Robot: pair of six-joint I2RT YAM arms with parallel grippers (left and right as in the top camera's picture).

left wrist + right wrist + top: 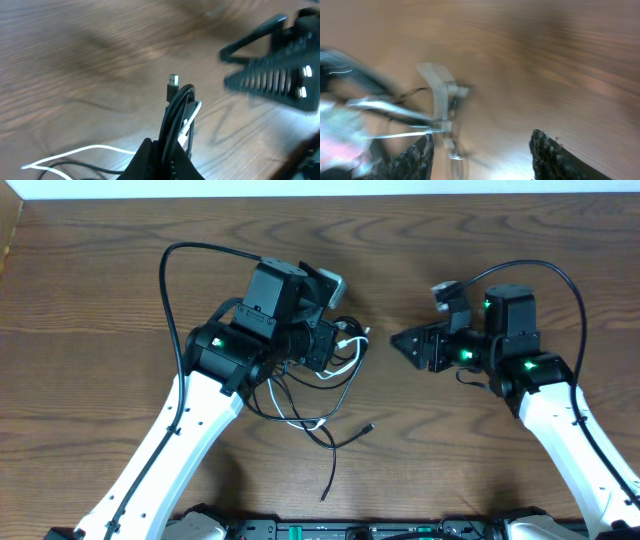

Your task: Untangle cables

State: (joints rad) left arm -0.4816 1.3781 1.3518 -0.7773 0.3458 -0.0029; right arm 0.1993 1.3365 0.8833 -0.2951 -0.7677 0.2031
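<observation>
Brown wood-grain worktop (90, 300). Thin round black cable (171, 112) and white cable (75, 150) looped together, metal plug (173, 80) at loop's 12 o'clock. left pincer (167, 150) pinching the loop. right pincer (480, 145) spread, empty.

Even, fairly bright light falls from above on the wooden table (90, 300), leaving only soft shadows. The right wrist view is smeared with motion blur, the cables (395, 117) mere streaks. The left wrist view is sharp only close up, with pale glare on the wood at lower right.
</observation>
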